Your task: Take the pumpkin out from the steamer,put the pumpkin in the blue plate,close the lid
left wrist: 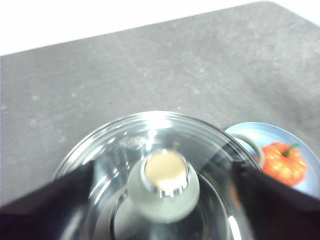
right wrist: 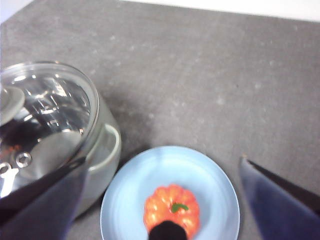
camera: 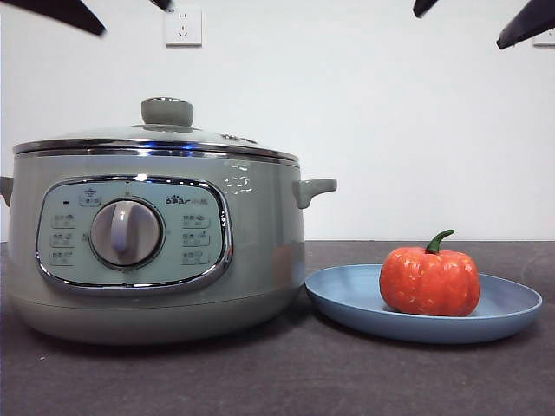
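Note:
The sage-green steamer (camera: 156, 260) stands at the left with its glass lid (camera: 156, 139) seated on top. Beside it on the right, the orange pumpkin (camera: 429, 282) sits upright in the blue plate (camera: 507, 308). My left gripper (left wrist: 164, 170) hovers open high above the lid's knob (left wrist: 165, 187), one jaw on each side and not touching it. In the right wrist view my right gripper (right wrist: 162, 160) hangs open well above the plate (right wrist: 150, 175) and the pumpkin (right wrist: 172, 210), holding nothing. In the front view both arms show only as black tips at the top corners.
The steamer's side handle (camera: 314, 188) juts out over the plate's near rim. Dark grey tabletop (camera: 286, 381) stretches in front of both. A white wall with a socket (camera: 183, 28) stands behind.

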### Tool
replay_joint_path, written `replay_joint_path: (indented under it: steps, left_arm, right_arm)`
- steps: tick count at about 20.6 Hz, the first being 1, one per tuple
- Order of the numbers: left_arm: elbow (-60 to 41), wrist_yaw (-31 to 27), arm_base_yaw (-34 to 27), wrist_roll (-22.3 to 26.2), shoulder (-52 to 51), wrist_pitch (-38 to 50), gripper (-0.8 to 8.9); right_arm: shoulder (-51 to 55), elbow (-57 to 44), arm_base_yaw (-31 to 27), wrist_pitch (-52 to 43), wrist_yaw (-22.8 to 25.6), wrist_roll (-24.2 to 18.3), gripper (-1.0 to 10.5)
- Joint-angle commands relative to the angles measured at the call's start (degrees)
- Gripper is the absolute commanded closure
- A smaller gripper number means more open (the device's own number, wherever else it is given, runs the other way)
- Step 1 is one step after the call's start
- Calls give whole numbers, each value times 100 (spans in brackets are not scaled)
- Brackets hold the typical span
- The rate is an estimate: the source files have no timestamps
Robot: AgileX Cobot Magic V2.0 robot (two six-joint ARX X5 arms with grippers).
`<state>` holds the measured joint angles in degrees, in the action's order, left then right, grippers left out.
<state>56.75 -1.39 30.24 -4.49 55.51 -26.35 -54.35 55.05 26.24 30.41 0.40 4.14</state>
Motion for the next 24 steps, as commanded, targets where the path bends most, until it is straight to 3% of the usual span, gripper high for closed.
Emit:
replay_joint_path:
  steps: [1, 2, 6, 10, 14, 17, 19, 24]
  left_arm:
    - [-37, -160, 20, 208, -251, -334, 821]
    - [-37, -245, 20, 210, -310, -455, 822]
    - [-168, -503, 46, 208, -479, -612, 822]
    - [-719, -647, 205, 122, -839, -164, 821]
    - [-1818, -1185, 487, 61, -1545, 535, 822]
    - [-2002, -1178, 514, -24, -1735, 321, 817]
    - [-2002, -1200, 509, -24, -1733, 179, 817]
    - [-2002, -1193, 505, -24, -1644, 33, 817]
  right_arm:
    - [4, -37, 2, 90, 0, 52, 870]
    - [7, -39, 4, 118, 0, 52, 979]
    - [144, -203, 11, -22, 17, 52, 955]
    - [597, -833, 107, -695, 98, 81, 955]
    - [1451, -2063, 240, -1578, 925, 507, 954]
    - [1556, -2264, 221, -1421, 1248, 1298, 946]
    - [1541, -2264, 221, -1405, 1499, 1401, 946]
    - [1541, -2262, 223, -1397, 1495, 1397, 946]
